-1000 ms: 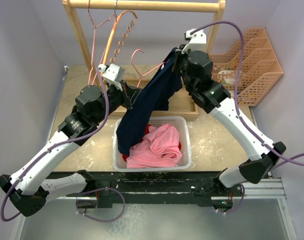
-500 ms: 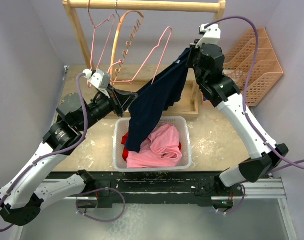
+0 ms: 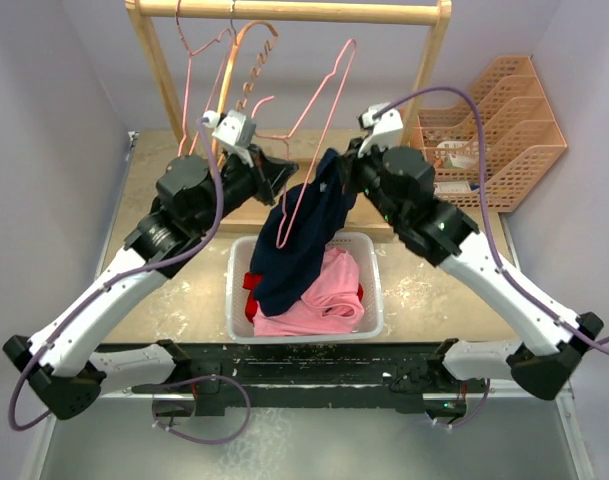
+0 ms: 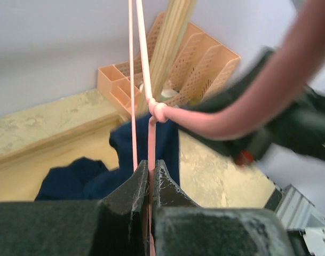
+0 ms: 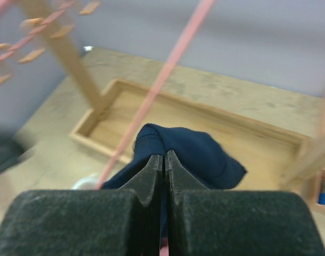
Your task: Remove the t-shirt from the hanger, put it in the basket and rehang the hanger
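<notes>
A navy t-shirt [image 3: 302, 235] hangs from my right gripper [image 3: 336, 168] down into the white basket [image 3: 376, 300]; the gripper is shut on a fold of it [image 5: 194, 146]. My left gripper [image 3: 284, 172] is shut on the wire of a pink hanger [image 3: 324, 115], which stands tilted up above the shirt, its lower end crossing in front of the cloth. In the left wrist view the hanger wire [image 4: 150, 133] runs straight up out of the shut jaws, with the shirt [image 4: 87, 178] below. The hanger also crosses the right wrist view [image 5: 162, 80].
A wooden rack [image 3: 284, 12] at the back carries several more hangers [image 3: 199, 70]. Its base tray [image 3: 384, 215] lies behind the basket. Pink and red clothes [image 3: 314, 300] fill the basket. Orange paper trays [image 3: 504, 130] stand at the right.
The right gripper has come down and left with the shirt, which now bunches lower over the basket. The left gripper has moved right and up, and the hanger stands freer of the shirt.
</notes>
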`<state>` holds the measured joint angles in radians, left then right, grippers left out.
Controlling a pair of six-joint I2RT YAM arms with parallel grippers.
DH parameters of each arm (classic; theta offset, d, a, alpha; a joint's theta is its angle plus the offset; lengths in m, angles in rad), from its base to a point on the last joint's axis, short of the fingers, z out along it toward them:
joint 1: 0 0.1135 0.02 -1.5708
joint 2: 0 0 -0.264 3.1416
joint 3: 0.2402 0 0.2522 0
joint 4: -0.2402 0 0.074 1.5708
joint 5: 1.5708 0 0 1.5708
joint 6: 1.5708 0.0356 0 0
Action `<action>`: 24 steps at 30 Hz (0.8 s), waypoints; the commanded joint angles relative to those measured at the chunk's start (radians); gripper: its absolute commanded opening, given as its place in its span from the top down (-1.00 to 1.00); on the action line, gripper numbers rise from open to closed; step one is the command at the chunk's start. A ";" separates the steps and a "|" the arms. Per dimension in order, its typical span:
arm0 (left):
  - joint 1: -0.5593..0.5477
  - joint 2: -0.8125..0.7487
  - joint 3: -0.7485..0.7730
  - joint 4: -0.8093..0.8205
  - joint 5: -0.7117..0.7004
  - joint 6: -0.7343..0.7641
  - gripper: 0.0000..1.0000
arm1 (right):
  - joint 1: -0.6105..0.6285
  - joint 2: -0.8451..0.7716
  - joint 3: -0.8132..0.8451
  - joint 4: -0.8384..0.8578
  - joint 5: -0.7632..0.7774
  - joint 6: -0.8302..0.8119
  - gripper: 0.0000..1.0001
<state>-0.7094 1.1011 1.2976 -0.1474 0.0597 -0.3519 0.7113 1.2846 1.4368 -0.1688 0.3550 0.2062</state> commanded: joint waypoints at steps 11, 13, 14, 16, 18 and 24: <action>-0.003 0.326 0.496 -0.080 -0.208 0.144 1.00 | 0.244 -0.257 -0.234 0.000 0.017 0.093 1.00; -0.004 0.375 0.560 -0.103 -0.229 0.165 1.00 | 0.248 -0.274 -0.265 -0.001 0.011 0.115 1.00; -0.004 0.407 0.588 -0.109 -0.239 0.175 1.00 | 0.250 -0.282 -0.278 -0.001 0.010 0.123 1.00; -0.003 0.458 0.655 -0.121 -0.254 0.194 1.00 | 0.254 -0.298 -0.298 0.001 0.004 0.141 1.00; 0.000 0.523 0.745 -0.161 -0.265 0.212 1.00 | 0.259 -0.312 -0.313 0.003 -0.002 0.155 1.00; 0.053 0.684 0.965 -0.258 -0.225 0.200 1.00 | 0.274 -0.345 -0.342 0.005 -0.019 0.185 1.00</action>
<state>-0.6971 1.7351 2.1376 -0.3691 -0.1753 -0.1635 0.9730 0.9775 1.1007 -0.2043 0.3477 0.3496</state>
